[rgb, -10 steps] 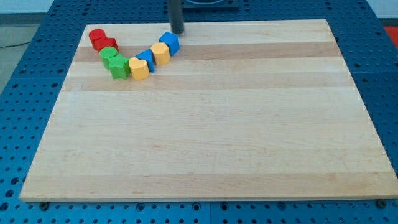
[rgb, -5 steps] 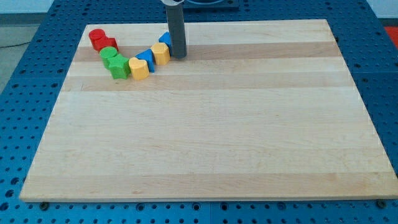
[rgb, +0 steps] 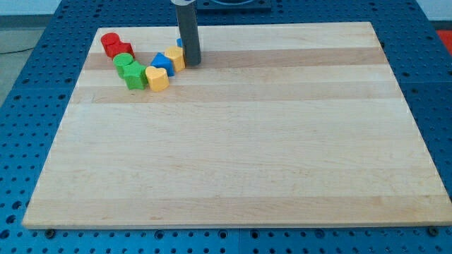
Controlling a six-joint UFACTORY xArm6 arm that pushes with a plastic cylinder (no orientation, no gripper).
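My tip point(rgb: 192, 63) stands at the upper left of the wooden board point(rgb: 240, 127), just right of a yellow block point(rgb: 174, 59) and touching or nearly touching it. The rod hides most of a blue block point(rgb: 180, 43) behind it. Left of the yellow block sits another blue block point(rgb: 162, 63), then a second yellow block point(rgb: 157, 78). Further left lie two green blocks point(rgb: 131, 71) and two red blocks point(rgb: 115, 45). The blocks form a curved chain.
The board lies on a blue perforated table point(rgb: 42, 85).
The rod has moved toward the view's bottom and left, from above the blue block to the right side of the yellow block. The yellow and blue blocks have shifted slightly left.
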